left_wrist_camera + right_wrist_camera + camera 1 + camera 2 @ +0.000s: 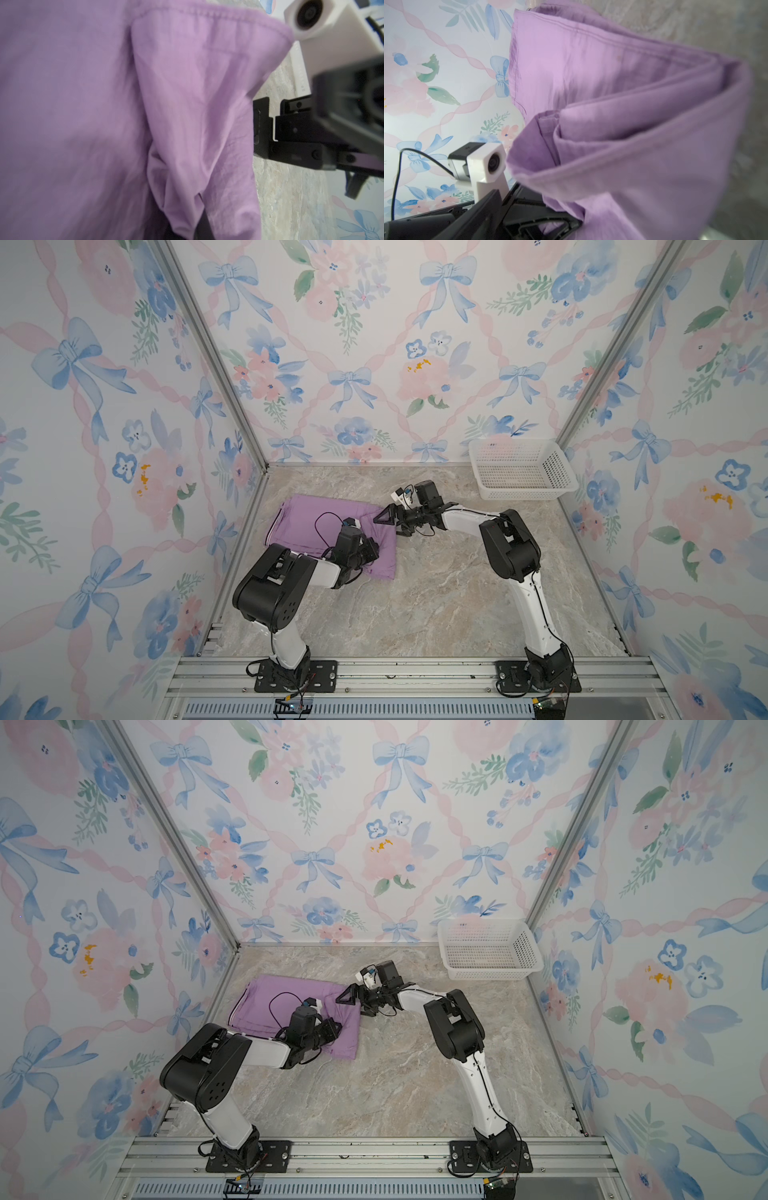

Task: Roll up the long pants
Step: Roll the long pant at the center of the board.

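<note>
The long pants lie folded in lilac layers at the back left of the table. My left gripper rests on their near right part, shut on a pinch of the fabric; purple cloth fills the left wrist view. At the pants' right edge my right gripper stands open, one triangular finger over the cloth. The right wrist view shows the stacked folds close up, and the left gripper's black fingers closed on a lifted hem.
A white perforated basket stands at the back right corner. The marble-patterned table is bounded by flowered walls on three sides and a metal rail at the front, where both arm bases are fixed.
</note>
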Motion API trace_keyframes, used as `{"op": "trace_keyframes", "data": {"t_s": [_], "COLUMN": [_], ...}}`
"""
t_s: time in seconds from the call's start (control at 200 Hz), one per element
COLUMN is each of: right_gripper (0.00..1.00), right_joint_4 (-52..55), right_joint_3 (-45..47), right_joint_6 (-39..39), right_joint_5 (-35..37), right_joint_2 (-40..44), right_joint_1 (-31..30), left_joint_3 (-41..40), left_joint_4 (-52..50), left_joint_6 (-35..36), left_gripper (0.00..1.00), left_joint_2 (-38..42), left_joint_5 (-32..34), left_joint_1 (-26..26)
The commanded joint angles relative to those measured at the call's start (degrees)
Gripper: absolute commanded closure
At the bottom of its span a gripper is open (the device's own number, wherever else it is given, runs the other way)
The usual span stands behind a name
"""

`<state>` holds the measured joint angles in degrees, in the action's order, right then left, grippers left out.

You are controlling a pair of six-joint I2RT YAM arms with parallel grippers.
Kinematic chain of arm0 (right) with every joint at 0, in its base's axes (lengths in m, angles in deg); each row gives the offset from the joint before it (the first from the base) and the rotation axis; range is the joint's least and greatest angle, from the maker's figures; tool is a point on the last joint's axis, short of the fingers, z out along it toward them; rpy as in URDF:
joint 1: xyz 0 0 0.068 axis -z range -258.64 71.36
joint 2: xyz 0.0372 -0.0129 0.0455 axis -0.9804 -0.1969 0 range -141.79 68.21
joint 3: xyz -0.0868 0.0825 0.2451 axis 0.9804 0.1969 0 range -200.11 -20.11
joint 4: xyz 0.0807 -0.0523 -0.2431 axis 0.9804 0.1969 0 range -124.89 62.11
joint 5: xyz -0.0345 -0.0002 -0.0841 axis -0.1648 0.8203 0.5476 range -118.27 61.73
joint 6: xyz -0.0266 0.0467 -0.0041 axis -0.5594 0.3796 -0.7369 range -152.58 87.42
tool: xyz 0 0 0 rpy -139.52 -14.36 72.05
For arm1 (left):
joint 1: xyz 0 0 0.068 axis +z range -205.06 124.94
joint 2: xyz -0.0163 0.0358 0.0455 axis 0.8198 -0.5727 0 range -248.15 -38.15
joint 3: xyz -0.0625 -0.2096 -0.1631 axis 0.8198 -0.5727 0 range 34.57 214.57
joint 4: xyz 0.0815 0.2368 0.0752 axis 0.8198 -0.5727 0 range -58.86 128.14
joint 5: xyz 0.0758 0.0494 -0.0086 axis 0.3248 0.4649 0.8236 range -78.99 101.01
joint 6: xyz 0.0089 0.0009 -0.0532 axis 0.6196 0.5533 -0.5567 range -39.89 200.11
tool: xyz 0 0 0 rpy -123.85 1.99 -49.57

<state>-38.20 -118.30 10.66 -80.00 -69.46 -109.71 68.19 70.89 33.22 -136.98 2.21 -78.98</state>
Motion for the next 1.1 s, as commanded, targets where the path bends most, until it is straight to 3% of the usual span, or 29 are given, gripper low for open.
{"op": "trace_keyframes", "data": {"t_s": [0.0,0.04,0.055,0.1,0.145,0.235,0.35,0.375,0.49,0.635,0.78,0.885,0.96,1.095], "right_gripper": [0.03,0.13,0.22,0.66,1.00,1.00,1.00,1.00,1.00,1.00,1.00,1.00,1.00,1.00], "right_joint_4": [2.2,0.4,-0.5,-2.8,-3.9,-7.2,-12.8,-12.9,-3.6,3.5,6.6,7.3,7.8,7.9], "right_joint_3": [-2.0,-2.3,-2.3,-1.7,-0.8,3.8,12.0,13.4,16.4,17.2,15.3,14.0,13.5,13.5], "right_joint_6": [3.1,4.7,5.3,7.1,8.0,10.3,16.3,17.1,17.3,21.8,25.0,25.9,25.8,25.8], "right_joint_5": [1.5,0.7,0.3,-0.3,-0.5,-0.2,0.8,1.4,6.7,13.3,17.4,18.7,19.4,20.1], "right_joint_2": [-6.4,-6.9,-7.1,-7.0,-6.6,-3.9,2.5,4.1,11.4,15.9,15.3,14.1,13.6,14.1], "right_joint_1": [-1.7,-1.7,-1.7,-1.5,-1.0,1.0,4.9,5.8,8.1,7.5,6.0,5.5,5.6,5.8], "left_joint_3": [-0.5,-0.6,-0.6,-0.5,-0.2,0.4,0.1,-0.4,-1.1,2.7,8.2,12.5,16.5,22.7], "left_joint_4": [-2.9,-2.9,-2.9,-2.9,-2.9,-2.9,-3.6,-4.0,-7.1,-12.0,-12.7,-12.7,-13.7,-19.7], "left_joint_6": [3.2,3.6,3.7,4.3,4.8,6.2,7.9,8.2,12.1,21.3,28.0,29.3,27.7,20.3], "left_gripper": [1.00,1.00,1.00,1.00,1.00,0.98,0.13,0.03,0.02,0.02,0.02,0.02,0.02,0.02], "left_joint_2": [-0.5,-0.6,-0.7,-1.2,-1.7,-2.6,0.1,1.6,10.9,18.1,16.1,9.3,3.1,-4.5], "left_joint_5": [-4.2,-4.4,-4.5,-5.0,-5.2,-4.8,1.8,4.1,18.5,36.3,51.8,62.7,66.9,63.8], "left_joint_1": [0.1,0.2,0.3,0.5,0.7,1.0,1.3,1.2,-1.8,-11.1,-22.4,-31.7,-36.4,-38.0]}}
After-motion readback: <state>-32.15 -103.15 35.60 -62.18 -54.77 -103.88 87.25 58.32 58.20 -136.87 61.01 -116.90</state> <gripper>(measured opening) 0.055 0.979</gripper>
